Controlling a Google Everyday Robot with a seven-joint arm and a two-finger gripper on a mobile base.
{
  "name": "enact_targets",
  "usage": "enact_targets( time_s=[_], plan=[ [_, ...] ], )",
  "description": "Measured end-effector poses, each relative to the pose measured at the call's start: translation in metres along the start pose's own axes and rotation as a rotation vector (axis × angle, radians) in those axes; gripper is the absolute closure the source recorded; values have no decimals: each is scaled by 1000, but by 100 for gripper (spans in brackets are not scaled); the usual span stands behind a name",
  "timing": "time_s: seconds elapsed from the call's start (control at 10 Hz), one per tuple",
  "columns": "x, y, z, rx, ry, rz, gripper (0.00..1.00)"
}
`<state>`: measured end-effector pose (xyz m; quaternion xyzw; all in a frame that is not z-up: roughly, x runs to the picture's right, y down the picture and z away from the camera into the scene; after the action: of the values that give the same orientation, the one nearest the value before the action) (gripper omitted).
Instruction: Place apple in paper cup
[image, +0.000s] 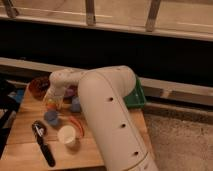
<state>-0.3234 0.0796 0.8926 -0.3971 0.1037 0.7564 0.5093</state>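
Now down at the back left of the wooden desk (22, 125): gripper (53, 98), fingers spread wide, right over the apple (52, 105); contact impossible to judge. Nearer the front, apart from the apple, paper cup (66, 135), upright, mouth up. Between the two, small blue cup (51, 118); just beside the paper cup, red curved item (77, 125). Left of that, black tool (43, 144); behind the arm, green tray (136, 97).

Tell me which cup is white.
The paper cup, nearer the front of the table; the blue cup sits behind it. The hand is farther back, by the apple.
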Motion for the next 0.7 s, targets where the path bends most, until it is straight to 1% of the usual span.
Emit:
enact_targets(
  time_s=[0.1, 0.2, 0.3, 0.4, 0.6, 0.7],
  plan=[
    [0, 2, 0, 8, 2, -7, 35],
    [0, 4, 1, 17, 7, -16, 37],
    [1, 5, 2, 26, 12, -26, 44],
    [3, 7, 5, 35, 20, -35, 56],
    [4, 6, 8, 43, 30, -38, 74],
    [4, 4, 8, 49, 34, -38, 86]
  ],
)
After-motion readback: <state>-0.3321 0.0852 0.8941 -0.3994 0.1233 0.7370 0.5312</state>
